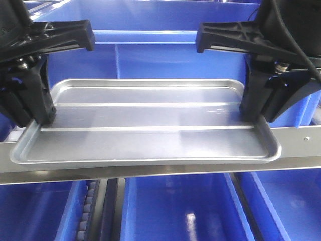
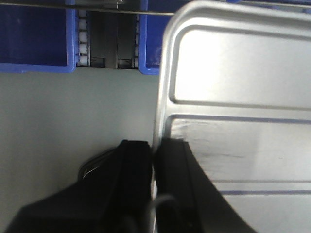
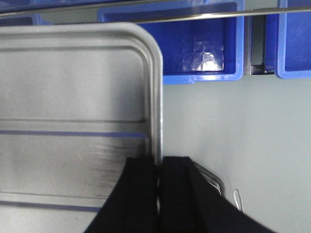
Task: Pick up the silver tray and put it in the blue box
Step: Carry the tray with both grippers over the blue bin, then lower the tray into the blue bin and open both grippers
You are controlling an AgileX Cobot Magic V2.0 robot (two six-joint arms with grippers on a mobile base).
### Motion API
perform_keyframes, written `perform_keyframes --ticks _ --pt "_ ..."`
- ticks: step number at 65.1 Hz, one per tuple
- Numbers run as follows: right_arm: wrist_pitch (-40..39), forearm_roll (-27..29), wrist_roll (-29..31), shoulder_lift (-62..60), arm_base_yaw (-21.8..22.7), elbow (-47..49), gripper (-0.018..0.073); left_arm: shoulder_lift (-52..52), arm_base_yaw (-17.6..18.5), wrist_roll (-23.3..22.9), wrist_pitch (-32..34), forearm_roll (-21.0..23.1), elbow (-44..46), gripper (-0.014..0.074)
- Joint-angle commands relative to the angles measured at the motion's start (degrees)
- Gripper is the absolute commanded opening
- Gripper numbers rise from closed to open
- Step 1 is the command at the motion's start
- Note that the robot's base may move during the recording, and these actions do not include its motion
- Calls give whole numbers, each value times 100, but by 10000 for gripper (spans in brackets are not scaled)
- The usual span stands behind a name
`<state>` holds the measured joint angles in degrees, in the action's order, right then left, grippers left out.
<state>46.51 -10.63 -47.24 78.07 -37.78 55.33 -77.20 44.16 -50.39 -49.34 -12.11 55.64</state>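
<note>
The large shallow shiny metal tray [image 1: 145, 125] was held level between both arms, the fingers of the left gripper [image 2: 154, 160] clamped on its left rim and those of the right gripper [image 3: 159, 167] on its right rim. It hung just in front of the deep bright-blue plastic crate [image 1: 170, 60], apparently clear of the flat steel rail [image 1: 301, 140] beneath its near edge.

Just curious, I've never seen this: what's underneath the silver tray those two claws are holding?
Below the silver tray show a steel rail and blue boxes; the wrist views show a grey surface beside it. Whatever lies directly beneath is covered.
</note>
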Motion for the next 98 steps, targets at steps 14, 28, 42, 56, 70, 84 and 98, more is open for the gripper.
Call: perform_keyframes --ticks 14,28,42,56,70,84,98 --pt "63 -406 10 -191 52 121 57 201 1 -56 -114 -294 118 -11" --pt "501 -156 21 -191 52 295 57 215 1 886 -298 124 369 -11" --pt "1778 -86 560 -222 52 1247 57 275 1 1115 -744 214 1310 -11" --pt "1376 -109 969 -184 84 2311 57 96 -148 1418 -664 68 2150 -11" --pt "790 -81 1306 155 427 3147 57 -484 -710 2392 -428 349 3075 -10" --pt "143 405 1852 744 953 3925 55 -1169 -1387 3468 170 1359 4024 -11" --pt "-697 929 2582 1430 1428 4291 55 -1823 -1869 4138 573 2137 4600 -10"
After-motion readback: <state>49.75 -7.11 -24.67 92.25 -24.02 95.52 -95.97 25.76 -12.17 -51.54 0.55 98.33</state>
